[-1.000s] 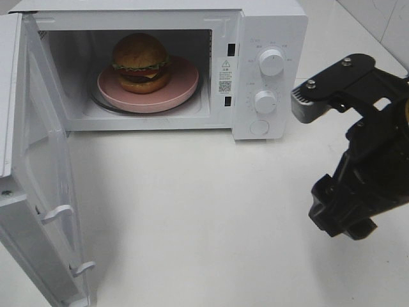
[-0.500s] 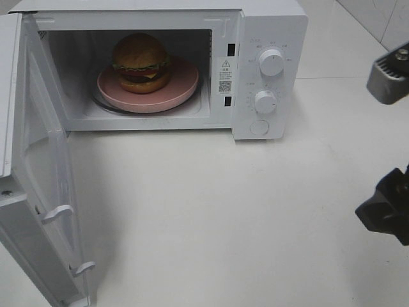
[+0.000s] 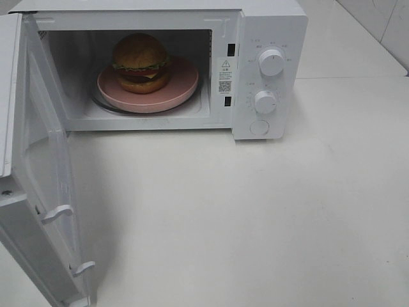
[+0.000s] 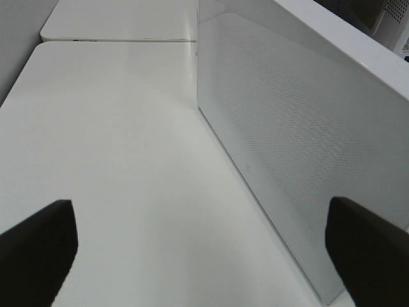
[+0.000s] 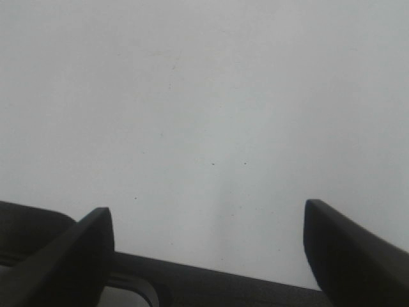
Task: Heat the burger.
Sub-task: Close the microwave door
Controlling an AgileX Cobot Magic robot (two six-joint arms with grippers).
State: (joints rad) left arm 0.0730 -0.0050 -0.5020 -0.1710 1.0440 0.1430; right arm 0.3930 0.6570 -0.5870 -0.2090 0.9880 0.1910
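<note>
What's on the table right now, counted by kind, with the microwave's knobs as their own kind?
burger: 1
pink plate: 1
microwave: 1
knobs: 2
Total: 5

A white microwave (image 3: 268, 25) stands on the white table (image 3: 255, 217), its door (image 3: 38, 185) swung wide open. Inside sits a pink plate (image 3: 184, 82). Two round knobs (image 3: 271, 62) are on the panel.
</note>
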